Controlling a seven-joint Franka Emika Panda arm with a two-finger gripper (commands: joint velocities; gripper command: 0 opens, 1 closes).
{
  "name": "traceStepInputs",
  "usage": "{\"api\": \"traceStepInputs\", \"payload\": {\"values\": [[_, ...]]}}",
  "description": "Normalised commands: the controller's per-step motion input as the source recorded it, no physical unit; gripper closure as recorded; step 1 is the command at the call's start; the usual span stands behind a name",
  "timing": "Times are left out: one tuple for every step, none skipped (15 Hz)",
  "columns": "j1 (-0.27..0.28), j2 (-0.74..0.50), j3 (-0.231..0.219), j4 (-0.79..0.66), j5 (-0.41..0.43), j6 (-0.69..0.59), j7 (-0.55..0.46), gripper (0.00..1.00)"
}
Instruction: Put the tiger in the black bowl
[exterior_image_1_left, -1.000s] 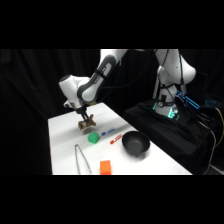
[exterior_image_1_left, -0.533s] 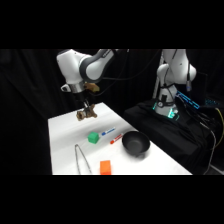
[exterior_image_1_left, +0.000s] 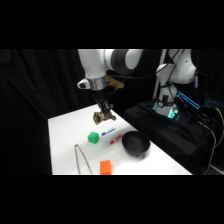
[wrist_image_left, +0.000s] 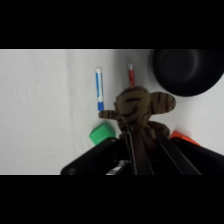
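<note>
1. The table (exterior_image_1_left: 62, 145) fills the lower middle of the side view, a white slab running from upper left to lower right, and makes the pale background of the wrist view.
2. The arm (exterior_image_1_left: 125, 60) spans the top of the side view, from its base at upper right to its wrist left of centre, pointing down.
3. The bowl (exterior_image_1_left: 135, 144) sits on the table right of centre in the side view, black and shallow; in the wrist view it lies at the upper right, cut by the frame's edge.
4. The gripper (exterior_image_1_left: 105, 114) hangs above the table at the centre of the side view, clamped on the tiger (exterior_image_1_left: 104, 117), which is clear of the table, up and left of the bowl. In the wrist view the striped tiger (wrist_image_left: 140, 107) sits at the centre, pinched between the dark fingers (wrist_image_left: 130, 147) rising from the bottom edge.
5. The tongs (exterior_image_1_left: 81, 159) lie at lower left in the side view.
6. The orange block (exterior_image_1_left: 105, 167) rests near the bottom edge, right of the tongs.
7. The green cube (exterior_image_1_left: 93, 137) sits below the tiger in the side view, and lower left of it in the wrist view.
8. A blue pen (wrist_image_left: 99, 89) and a red pen (wrist_image_left: 131, 74) lie between cube and bowl, near each other.
</note>
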Motion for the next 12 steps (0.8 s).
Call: {"api": "traceStepInputs", "payload": {"values": [[0.228, -0.63, 0.178, -0.7, -0.106, 0.24, 0.37, 0.93], [0.207, -0.59, 0.182, -0.65, -0.1, 0.23, 0.35, 0.93], [0.191, -0.55, 0.185, -0.61, -0.102, 0.22, 0.35, 0.93], [0.171, -0.48, 0.185, -0.57, -0.124, 0.26, 0.34, 0.93], [0.137, -0.38, 0.166, -0.49, -0.121, 0.28, 0.3, 0.93], [0.103, -0.28, 0.139, -0.45, -0.121, 0.38, 0.25, 0.93], [0.072, -0.19, 0.11, -0.42, -0.097, 0.46, 0.19, 0.93], [0.048, -0.12, 0.082, -0.39, -0.078, 0.49, 0.16, 0.93], [0.033, -0.06, 0.064, -0.39, -0.096, 0.58, 0.14, 0.93], [0.022, -0.01, 0.05, -0.38, -0.126, 0.63, 0.13, 0.94], [0.009, 0.04, 0.036, -0.35, -0.159, 0.62, 0.13, 0.94], [-0.003, 0.07, 0.023, -0.32, -0.21, 0.59, 0.15, 0.94]]}}
